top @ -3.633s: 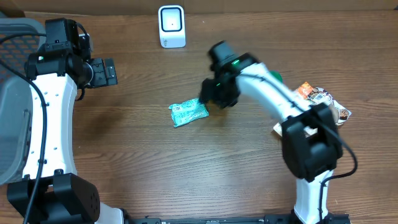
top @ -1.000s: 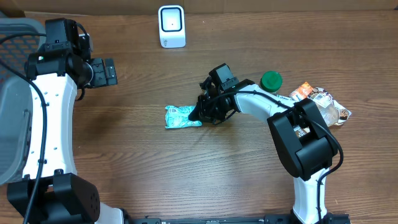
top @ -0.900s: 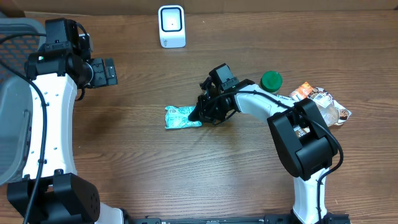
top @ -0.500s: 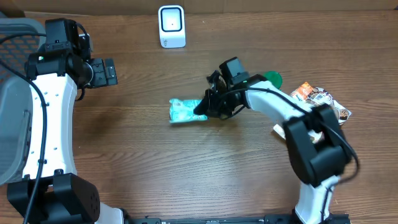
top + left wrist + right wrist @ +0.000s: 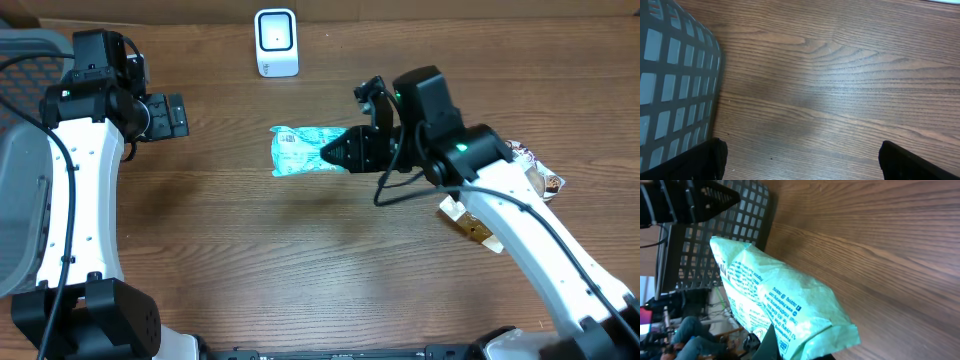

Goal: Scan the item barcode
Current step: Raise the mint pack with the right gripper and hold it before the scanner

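Gripped the green packet (image 5: 303, 150) by its right end in the right end effector (image 5: 337, 156), clamped shut on it. Held it clear above the bench (image 5: 300, 290), short of the scanner (image 5: 276, 42). Found the left end effector (image 5: 172, 115) spread wide, empty, near the basket (image 5: 20, 200). Judged the packet light, soft, crinkly, probably slick. Best pinched along a sealed end, clear of the print.

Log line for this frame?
right end effector: shut on crinkly green plastic packet, aloft | left end effector: open, empty | white box-shaped barcode scanner: not yet reached
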### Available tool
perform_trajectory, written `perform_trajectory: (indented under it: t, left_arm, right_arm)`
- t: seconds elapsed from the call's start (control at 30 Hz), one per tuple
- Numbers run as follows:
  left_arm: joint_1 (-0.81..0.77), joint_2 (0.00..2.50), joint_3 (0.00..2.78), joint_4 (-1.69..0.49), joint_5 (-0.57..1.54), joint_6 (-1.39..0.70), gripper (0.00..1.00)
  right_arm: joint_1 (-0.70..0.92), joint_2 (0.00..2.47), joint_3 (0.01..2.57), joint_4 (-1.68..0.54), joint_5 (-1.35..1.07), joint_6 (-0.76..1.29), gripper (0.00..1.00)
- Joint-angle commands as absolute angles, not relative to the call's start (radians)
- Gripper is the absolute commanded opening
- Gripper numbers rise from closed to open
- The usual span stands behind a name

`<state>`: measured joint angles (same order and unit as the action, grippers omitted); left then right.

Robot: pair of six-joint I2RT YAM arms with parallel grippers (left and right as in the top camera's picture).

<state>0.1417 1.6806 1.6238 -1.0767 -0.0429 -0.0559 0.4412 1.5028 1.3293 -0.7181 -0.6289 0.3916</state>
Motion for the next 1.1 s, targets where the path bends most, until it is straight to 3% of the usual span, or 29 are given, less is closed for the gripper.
perform_trajectory:
  t: [0.0, 0.27, 0.43, 0.73, 0.87, 0.97, 1.07]
  left_arm:
    - [0.137, 1.682, 1.623, -1.076, -0.052, -0.063, 1.0]
    - [0.137, 1.682, 1.623, -1.076, -0.052, -0.063, 0.99]
    - [0.137, 1.682, 1.623, -1.076, -0.052, -0.063, 1.0]
    - [0.137, 1.682, 1.623, -1.076, -0.052, -0.063, 0.99]
    - [0.137, 1.682, 1.623, -1.076, -0.052, -0.063, 1.0]
    - [0.137, 1.682, 1.623, -1.076, -0.052, -0.063, 1.0]
    - [0.137, 1.682, 1.623, -1.076, -0.052, -0.063, 1.0]
  right_arm:
    - [0.443, 1.395, 1.337, -0.755, -0.576, 0.384, 0.04]
    - [0.443, 1.355, 1.446, -0.949, -0.566, 0.3, 0.04]
    - [0.443, 1.395, 1.596, -1.064, -0.404, 0.297, 0.04]
    - [0.462, 1.752, 2.064, -1.167, -0.058, 0.199, 0.04]
    - [0.509, 1.914, 2.16, -1.034, 0.217, 0.123, 0.04]
    - [0.555, 2.032, 2.16, -0.812, 0.491, -0.013, 0.04]
    - [0.575, 2.12, 2.16, -0.626, 0.611, -0.147, 0.04]
